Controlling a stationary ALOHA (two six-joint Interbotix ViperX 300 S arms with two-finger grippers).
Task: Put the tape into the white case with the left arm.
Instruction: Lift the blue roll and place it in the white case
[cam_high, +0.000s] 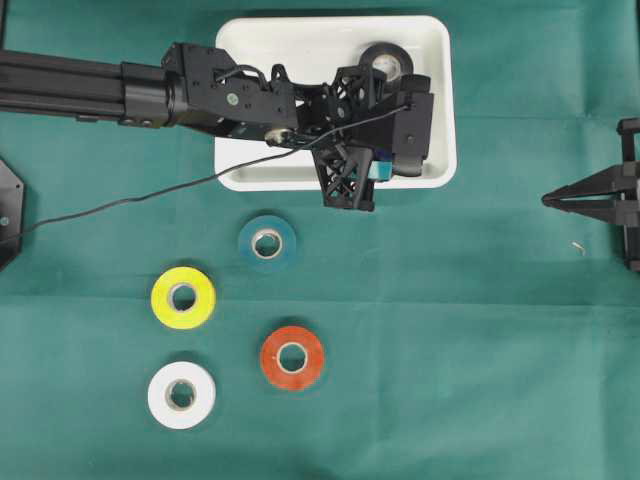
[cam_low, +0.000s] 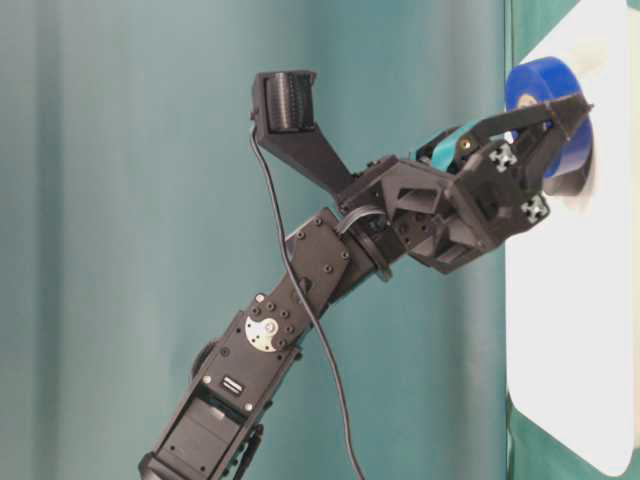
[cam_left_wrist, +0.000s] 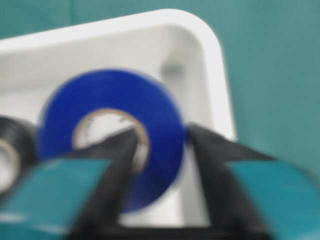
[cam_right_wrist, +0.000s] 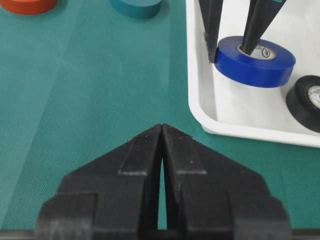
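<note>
We see the blue tape (cam_right_wrist: 255, 61) lying flat inside the white case (cam_high: 300, 50), beside a black roll (cam_high: 386, 62). The left end effector (cam_right_wrist: 231, 47) straddles the blue roll's wall, one finger in the core and one outside; the blurred wrist view suggests the grip has slackened, though we cannot tell for certain. The right end effector (cam_right_wrist: 162, 131) rests closed and empty over the tabletop (cam_high: 480, 350). Teal (cam_high: 267, 242), yellow (cam_high: 183, 297), orange (cam_high: 292, 357) and white (cam_high: 181, 395) rolls lie outside the case.
</note>
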